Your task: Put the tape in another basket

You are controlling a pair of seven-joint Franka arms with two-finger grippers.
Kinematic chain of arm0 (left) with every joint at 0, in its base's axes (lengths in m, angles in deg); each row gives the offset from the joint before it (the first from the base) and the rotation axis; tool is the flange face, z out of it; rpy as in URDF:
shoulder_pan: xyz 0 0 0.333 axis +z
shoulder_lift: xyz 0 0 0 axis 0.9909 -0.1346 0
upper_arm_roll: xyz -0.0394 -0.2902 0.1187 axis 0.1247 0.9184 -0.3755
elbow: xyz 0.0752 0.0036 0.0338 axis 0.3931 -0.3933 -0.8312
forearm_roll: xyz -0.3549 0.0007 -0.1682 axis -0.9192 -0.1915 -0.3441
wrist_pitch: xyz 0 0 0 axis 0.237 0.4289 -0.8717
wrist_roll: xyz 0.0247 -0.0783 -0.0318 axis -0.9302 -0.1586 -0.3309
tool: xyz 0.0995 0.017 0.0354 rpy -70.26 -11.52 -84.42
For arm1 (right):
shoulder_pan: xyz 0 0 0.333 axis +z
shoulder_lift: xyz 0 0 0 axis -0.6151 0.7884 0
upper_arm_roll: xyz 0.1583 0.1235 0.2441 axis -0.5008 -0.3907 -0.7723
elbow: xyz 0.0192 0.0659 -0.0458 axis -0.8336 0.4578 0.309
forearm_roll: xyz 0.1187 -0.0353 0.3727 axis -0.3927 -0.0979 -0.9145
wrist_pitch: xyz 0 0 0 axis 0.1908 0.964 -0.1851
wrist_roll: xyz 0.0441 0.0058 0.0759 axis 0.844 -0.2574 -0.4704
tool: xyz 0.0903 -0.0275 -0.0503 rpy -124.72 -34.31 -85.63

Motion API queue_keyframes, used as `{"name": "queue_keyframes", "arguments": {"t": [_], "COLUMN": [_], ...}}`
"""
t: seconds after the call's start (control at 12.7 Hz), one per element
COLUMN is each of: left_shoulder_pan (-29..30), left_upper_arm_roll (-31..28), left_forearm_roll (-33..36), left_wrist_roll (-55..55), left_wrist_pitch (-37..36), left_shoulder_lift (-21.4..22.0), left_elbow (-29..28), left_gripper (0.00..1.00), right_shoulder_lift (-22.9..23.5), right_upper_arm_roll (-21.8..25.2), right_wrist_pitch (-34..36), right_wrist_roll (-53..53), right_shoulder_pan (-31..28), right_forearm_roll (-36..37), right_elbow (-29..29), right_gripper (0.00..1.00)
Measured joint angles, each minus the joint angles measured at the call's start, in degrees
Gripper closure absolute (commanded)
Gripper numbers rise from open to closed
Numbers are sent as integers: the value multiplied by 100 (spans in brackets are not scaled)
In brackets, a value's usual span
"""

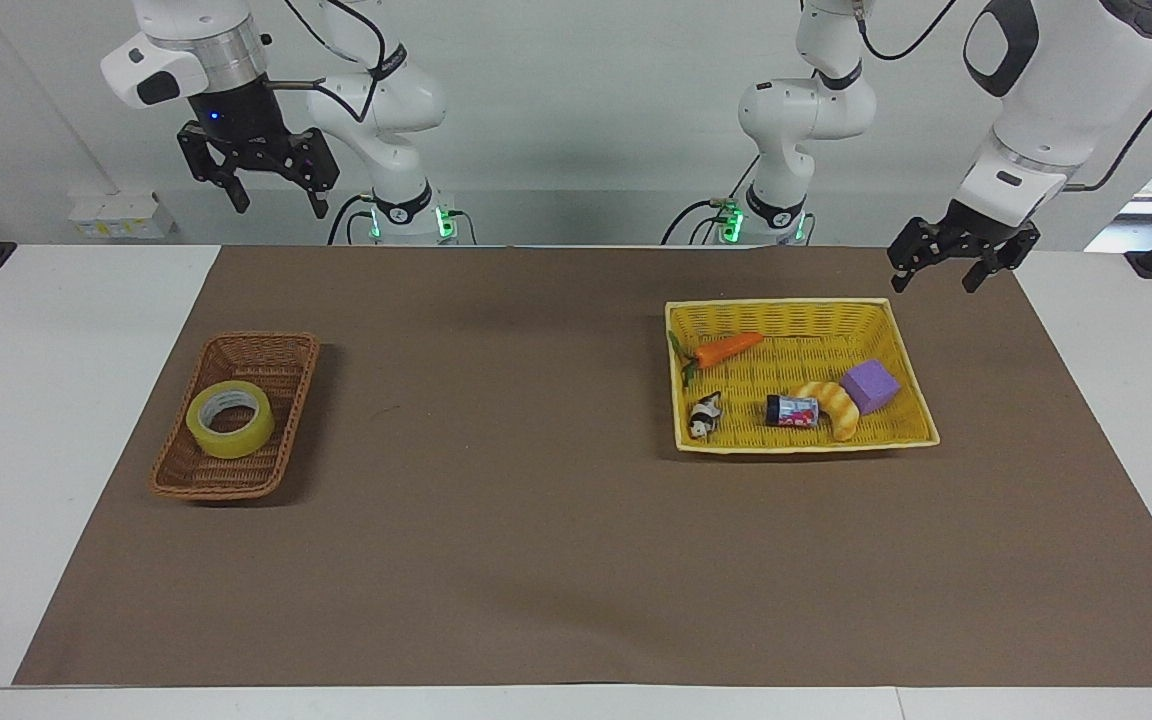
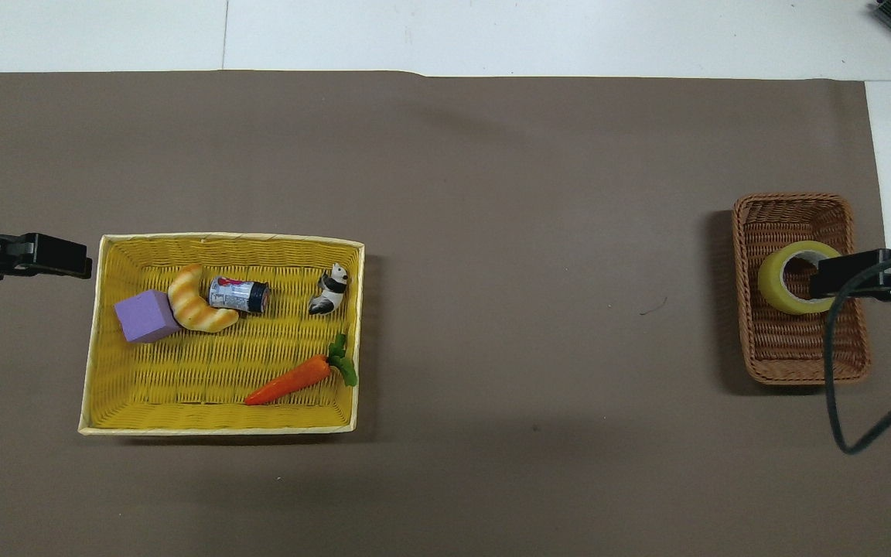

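- facing view, we record: right gripper [image 1: 274,205] raised high at the robots' edge of the table, fingers spread, nothing between them; its arm is cut off by the picture's top edge here.
- brown wicker basket [image 1: 188,478] toward the right arm's end of the brown mat [image 1: 536,560]; tape [image 1: 230,418] lies flat in it, hole upward, in the basket's middle.
- yellow basket [image 1: 901,340] toward the left arm's end; in it we list a carrot [image 1: 728,349], a panda figure [image 1: 705,415], a small can [image 1: 791,411], a croissant [image 1: 834,406] and a purple block [image 1: 870,386].
- left gripper [image 1: 948,272] hangs high above the table by the yellow basket's corner nearest the robots, fingers spread and empty.
- overhead view, we record: the left gripper's black body and fingers and part of its white housing show, beside the yellow basket's rim; its spread cannot be read here.
- the can touches the croissant, which touches the block; panda and carrot lie apart.
- the right gripper's finger and a black cable [image 2: 834,371] cover part of the tape and the wicker basket here; the facing view shows both uncovered.
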Motion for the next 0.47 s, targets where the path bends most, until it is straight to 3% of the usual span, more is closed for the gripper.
{"name": "queue_keyframes", "arguments": {"t": [0.47], "left_shoulder_pan": [0], "left_upper_arm_roll": [0], "left_forearm_roll": [0], "left_wrist_roll": [0], "left_wrist_pitch": [-2], "left_shoulder_lift": [0], "left_elbow": [0], "left_gripper": [0], "right_shoulder_lift": [-3], "right_upper_arm_roll": [9], "right_wrist_pitch": [-2], "right_wrist_roll": [-534], "right_shoulder_pan": [-334], "right_forearm_roll": [-5], "right_elbow": [157], "right_gripper": [0]}}
